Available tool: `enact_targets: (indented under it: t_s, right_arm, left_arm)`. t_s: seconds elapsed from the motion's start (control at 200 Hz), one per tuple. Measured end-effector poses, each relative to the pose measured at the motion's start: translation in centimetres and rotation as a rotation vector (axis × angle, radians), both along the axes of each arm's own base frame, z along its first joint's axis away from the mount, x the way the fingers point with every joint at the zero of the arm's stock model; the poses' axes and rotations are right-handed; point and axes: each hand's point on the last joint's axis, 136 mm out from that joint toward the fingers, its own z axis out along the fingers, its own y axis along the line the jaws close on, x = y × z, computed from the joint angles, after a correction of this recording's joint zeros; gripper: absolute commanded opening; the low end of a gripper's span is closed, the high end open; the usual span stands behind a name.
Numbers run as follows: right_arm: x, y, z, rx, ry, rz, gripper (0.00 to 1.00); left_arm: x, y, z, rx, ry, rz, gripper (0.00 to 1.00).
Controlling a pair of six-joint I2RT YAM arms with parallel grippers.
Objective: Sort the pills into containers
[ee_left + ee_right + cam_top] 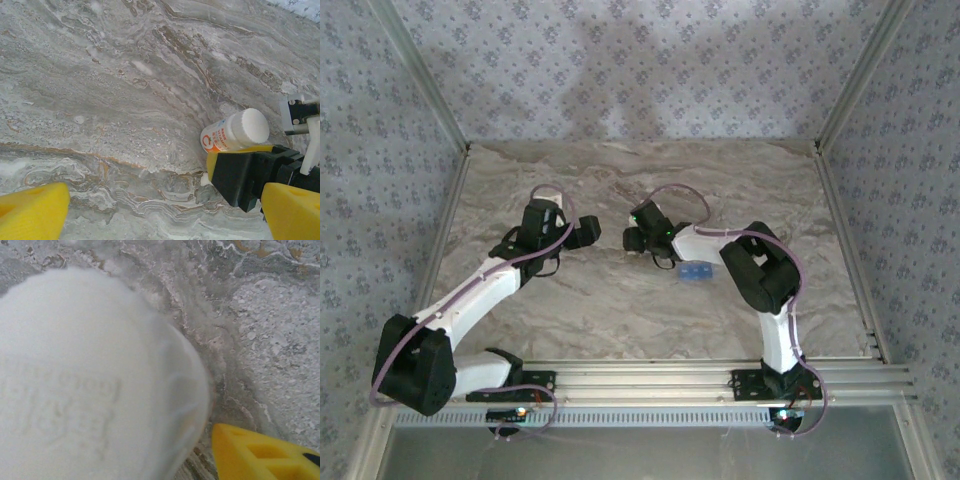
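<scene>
overhead, on a marbled table [620,320]: small blue pill box [694,273] lying right of centre of the frame, just beside the right arm's white forearm and to the lower right of the right gripper [636,240]. compartments and contents too small to make out. left gripper [585,232] left of centre, facing the right one across a short gap.

from the left wrist: yellow fingers [32,212] set far apart at the lower left and lower right corners, jaws spread wide, nothing but bare stone between them. near the right edge of the frame, white-and-orange bottle [235,132], broad white cap turned toward the lens, orange print on its white side. directly beneath it in the frame, the right gripper's yellow finger and black housing, touching or all but touching the bottle's side. small white lump [203,178] on the stone at the left of that finger, too small to name.

from the right wrist: blurred white cap [90,380] across the left and centre of the frame, faint raised lettering on top. one yellow fingertip [265,455] in the lower right corner, just beside the cap's rim. cannot tell whether the right jaws are gripping the bottle or standing loose around it.
</scene>
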Motion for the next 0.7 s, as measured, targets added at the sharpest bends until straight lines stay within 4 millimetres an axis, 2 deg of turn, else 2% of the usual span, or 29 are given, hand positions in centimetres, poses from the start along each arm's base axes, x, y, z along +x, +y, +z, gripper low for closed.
enact_targets:
  t_s: [0.215, 0.46, 0.585, 0.7]
  right_arm:
    - [-2.1, -1.3, 1.0, 0.016, 0.009, 0.012, 0.69]
    - [-4.7, -4.0, 5.4, 0.063, -0.041, 0.005, 0.72]
    - [-5.7, -7.1, 6.4, 0.066, -0.044, -0.039, 0.77]
    - [-6.6, -12.0, 5.7, 0.049, -0.015, -0.133, 0.86]
  left_arm:
    - [0.1, 0.0, 0.1, -0.002, -0.004, 0.0, 0.98]
    - [0.1, 0.0, 0.1, -0.002, -0.005, 0.0, 0.98]
    - [0.0, 0.0, 0.1, 0.005, -0.006, -0.004, 0.98]
    - [0.0, 0.1, -0.1, 0.016, -0.003, -0.01, 0.98]
